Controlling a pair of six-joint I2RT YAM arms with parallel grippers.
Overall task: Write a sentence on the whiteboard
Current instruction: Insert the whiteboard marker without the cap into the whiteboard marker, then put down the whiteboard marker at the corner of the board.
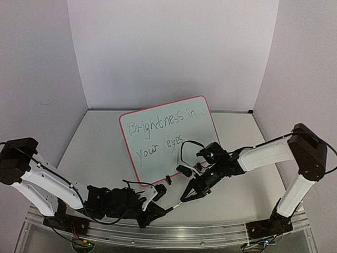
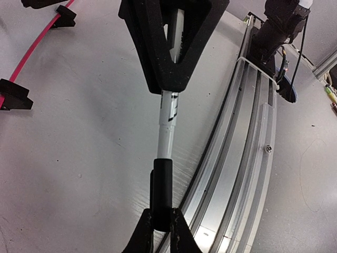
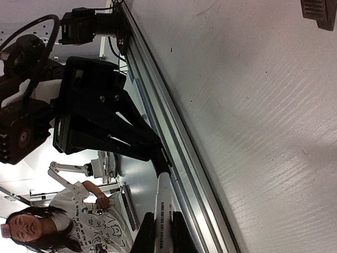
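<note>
Since the thin dark handwritten sentence reads in full across two lines on the large glossy white whiteboard with its thin red-pink frame, the writing looks finished, and the step in hand appears to be capping the pen. The board stands at the middle of the pale grey table, turned a little askew, with its small black clip feet on the edge nearest the arms. Just in front of it, low over the table's near edge, the slim white-barrelled marker is stretched between both arms. The right gripper is clamped on the barrel, and the left gripper is pinched tight on the black cap at the tip end. Barrel and cap run in one straight line and the barrel's neck disappears into the cap, though I cannot tell whether it is fully seated. The next move, I judge, calls for a straight push along the pen's axis until the cap seats, then one arm letting go so the other can lay the pen down. Room is tight here: the ribbed aluminium rail runs just beside the pen, and the board's frame stands near on the far side. The bare tabletop to the right of the board offers the freest place.
</note>
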